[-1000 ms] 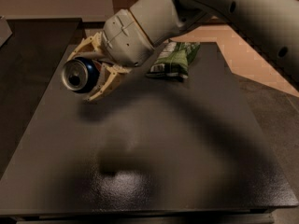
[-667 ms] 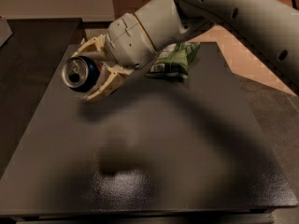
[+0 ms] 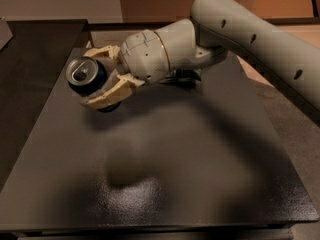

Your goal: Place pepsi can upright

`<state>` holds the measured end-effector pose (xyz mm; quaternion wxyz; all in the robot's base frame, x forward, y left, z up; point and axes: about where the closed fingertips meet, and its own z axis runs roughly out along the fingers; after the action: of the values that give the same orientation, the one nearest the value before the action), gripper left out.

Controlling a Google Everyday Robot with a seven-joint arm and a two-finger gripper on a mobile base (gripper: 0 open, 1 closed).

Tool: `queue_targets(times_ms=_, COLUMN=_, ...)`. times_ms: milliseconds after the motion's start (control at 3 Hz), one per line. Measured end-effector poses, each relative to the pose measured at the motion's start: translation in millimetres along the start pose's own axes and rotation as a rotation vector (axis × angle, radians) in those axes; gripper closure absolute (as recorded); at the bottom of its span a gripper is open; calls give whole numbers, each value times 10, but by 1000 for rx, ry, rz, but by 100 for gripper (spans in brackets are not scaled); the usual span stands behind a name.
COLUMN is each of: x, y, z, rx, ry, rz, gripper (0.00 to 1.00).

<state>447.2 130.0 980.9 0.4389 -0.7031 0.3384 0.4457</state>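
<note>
Jaws clench the pepsi can (image 3: 84,78), tilted, over the far left of the table (image 3: 200,184)

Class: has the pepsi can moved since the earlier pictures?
Yes. Held by the tool over the table, the pepsi can barely shifted against the back-left corner, but its silver top tipped upward.

1 dark, speckled table (image 3: 200,184); beige wall (image 3: 60,1) beyond far edge; brown floor (image 3: 300,129) past right edge. Dim light.
</note>
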Motion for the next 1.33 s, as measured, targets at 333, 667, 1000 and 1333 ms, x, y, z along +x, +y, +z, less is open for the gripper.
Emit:
queue_targets(times_ms=333, x=-60, y=44, z=-12, rx=-3, ry=-91, rz=45, gripper=100)
queue_targets(times_ms=667, x=-115, y=137, z=15, rx=-21, ry=-155, rz=79, gripper=100)
queue_targets(times_ms=1000, x=-156, y=255, z=91, rx=-50, ry=-202, rz=108, gripper=100)
queue_targets(times_ms=1333, x=-181, y=368, z=202, rx=-85, ry=-240, rz=133, gripper=100)
